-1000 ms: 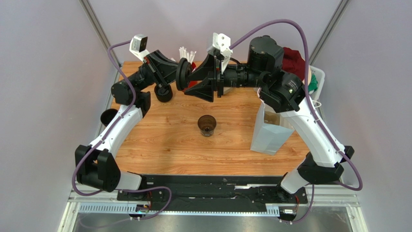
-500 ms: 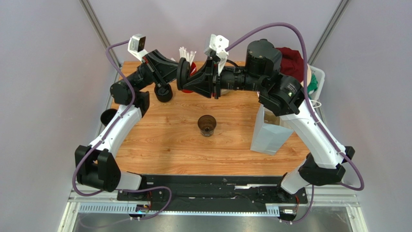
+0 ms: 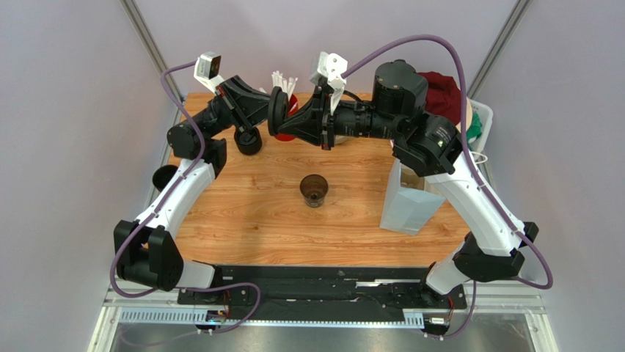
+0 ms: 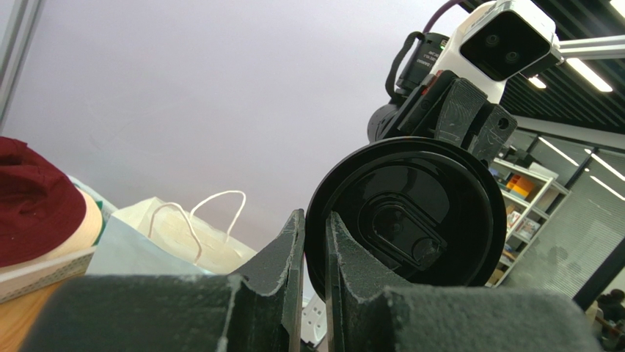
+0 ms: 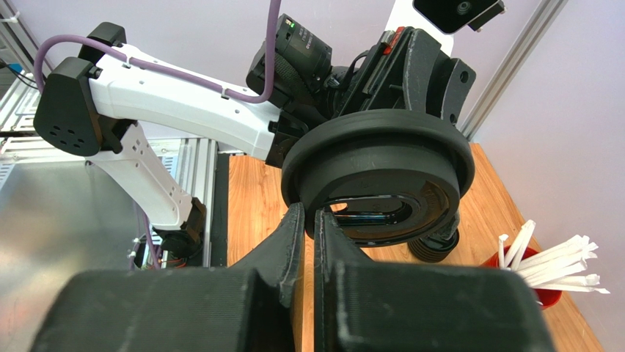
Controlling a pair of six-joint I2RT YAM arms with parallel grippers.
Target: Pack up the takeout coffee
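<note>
Above rear of table (image 3: pixel 249 216): black lid (image 3: pixel 277 111) clamped by left jaws and right jaws.

Glossy black plastic lid (image 4: pixel 407 216); rough matt fingers (image 4: pixel 282 264); smooth wood-grain table (image 3: pixel 249 198); pale matt paper bag (image 3: pixel 411 205); brown plastic cup (image 3: pixel 314 189); paper-wrapped straws (image 5: pixel 550 257); red cloth (image 4: pixel 29 198).
</note>
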